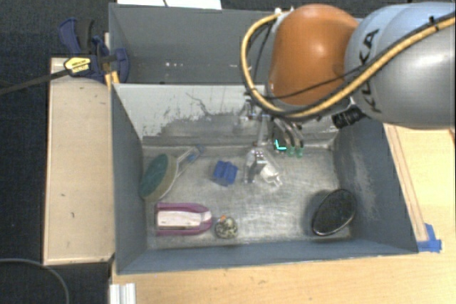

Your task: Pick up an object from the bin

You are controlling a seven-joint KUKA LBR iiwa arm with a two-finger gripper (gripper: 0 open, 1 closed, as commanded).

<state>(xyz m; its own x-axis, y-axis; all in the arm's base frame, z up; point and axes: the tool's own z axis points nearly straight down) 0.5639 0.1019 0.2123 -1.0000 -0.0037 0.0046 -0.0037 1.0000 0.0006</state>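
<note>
Work stood early, nothing lifted: claw [255,166] hung low at the bin's [132,153] centre over a pale clear thing [271,177], its opening impossible to tell, blue block [224,173] at its nine o'clock, black oval [332,213] at four, grasp and lift left to do.

From my remote screen, the one marking I can read is the dark block lettering on the grey housing of the arm [413,75], in the upper right of the frame. It runs down the housing's left end and reads "KUKA", with a yellow cable [399,50] crossing it partway. Any print on the small things in the bin [214,46] is too small for me to read.
</note>
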